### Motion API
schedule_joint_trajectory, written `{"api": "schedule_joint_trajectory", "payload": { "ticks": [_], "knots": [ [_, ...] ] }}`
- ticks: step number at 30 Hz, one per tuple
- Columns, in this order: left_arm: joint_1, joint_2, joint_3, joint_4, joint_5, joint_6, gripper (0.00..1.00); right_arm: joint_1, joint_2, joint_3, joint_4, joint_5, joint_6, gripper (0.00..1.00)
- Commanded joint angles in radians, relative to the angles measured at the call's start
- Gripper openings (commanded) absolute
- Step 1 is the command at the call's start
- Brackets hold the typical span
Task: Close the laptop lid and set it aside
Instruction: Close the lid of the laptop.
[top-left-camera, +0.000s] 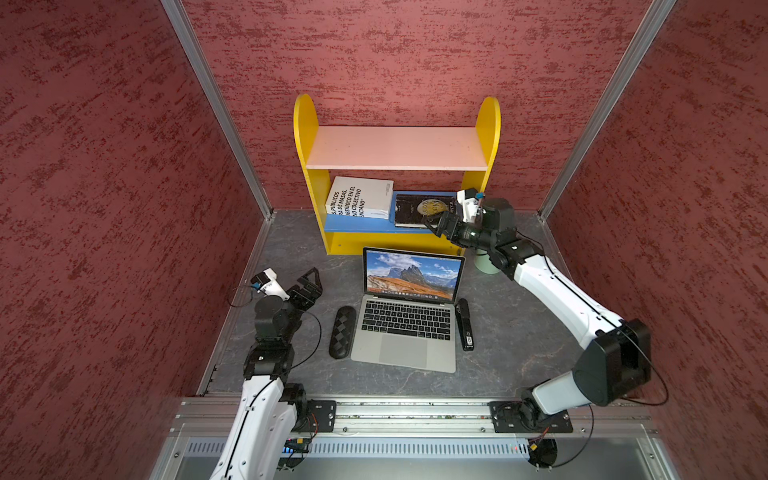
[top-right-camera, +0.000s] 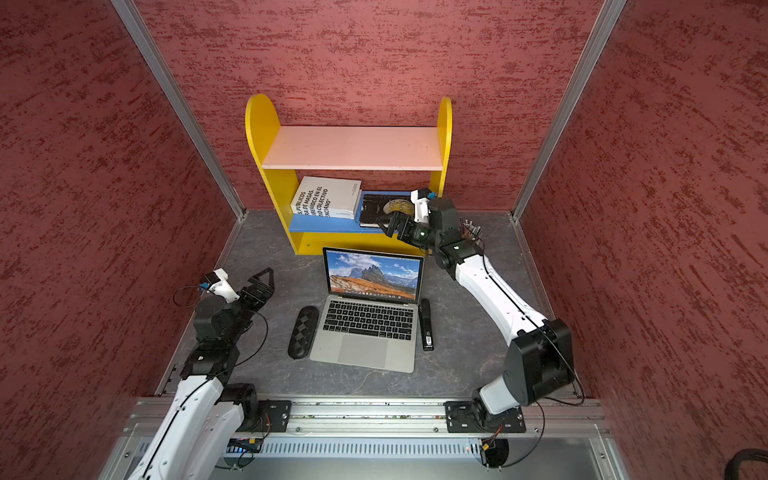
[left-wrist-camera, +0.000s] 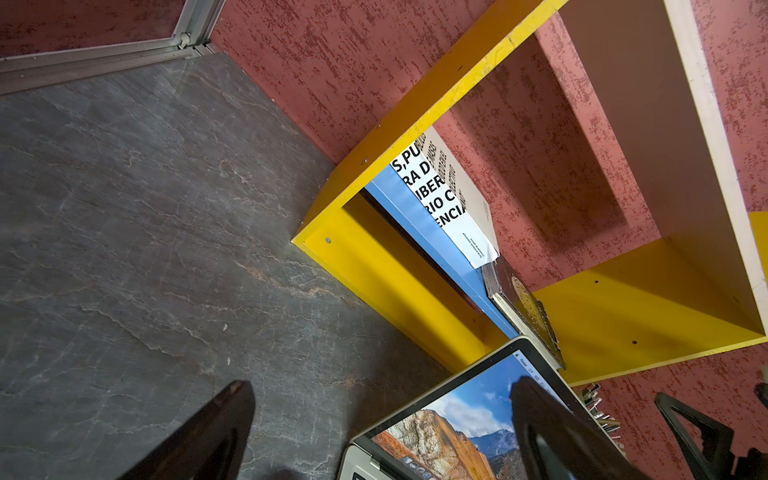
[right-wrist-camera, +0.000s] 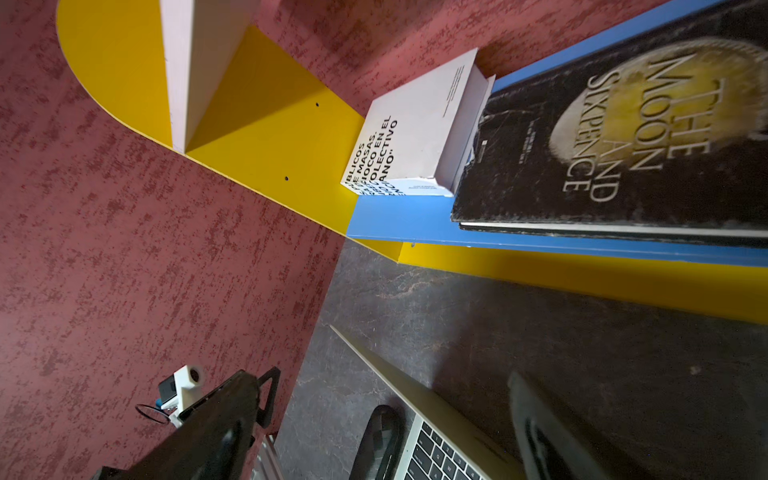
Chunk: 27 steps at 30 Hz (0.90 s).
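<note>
The laptop (top-left-camera: 403, 338) (top-right-camera: 365, 336) stands open in the middle of the grey table, keyboard towards the arms' bases. The laptop lid (top-left-camera: 413, 274) (top-right-camera: 374, 274) is upright and shows a mountain wallpaper. My right gripper (top-left-camera: 435, 225) (top-right-camera: 384, 224) hangs open above and behind the lid's far right corner, touching nothing. In the right wrist view the lid's silver edge (right-wrist-camera: 395, 374) runs below the open right gripper (right-wrist-camera: 382, 380). My left gripper (top-left-camera: 312, 286) (top-right-camera: 264, 284) is open and empty, left of the lid; in its wrist view (left-wrist-camera: 380, 388) the screen (left-wrist-camera: 465, 411) lies ahead.
A yellow shelf (top-left-camera: 305, 137) stands behind the laptop, holding a white book (top-left-camera: 361, 197) and a black book (top-left-camera: 415, 210). A black patterned case (top-left-camera: 343, 332) lies left of the keyboard, a black slim device (top-left-camera: 464, 324) right of it. A green cup (top-left-camera: 486, 266) sits under the right arm.
</note>
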Motion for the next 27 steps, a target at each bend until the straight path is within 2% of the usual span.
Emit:
{"api": "schedule_joint_trajectory", "payload": {
  "ticks": [1,27],
  "knots": [
    [0.016,-0.009,-0.011,-0.014,0.017,0.003,1.0,0.03,0.064,0.083,-0.118,0.007,-0.04,0.99],
    [0.051,-0.015,-0.027,-0.005,0.065,-0.026,1.0,0.105,0.366,0.465,-0.552,0.03,-0.197,0.98]
  ]
}}
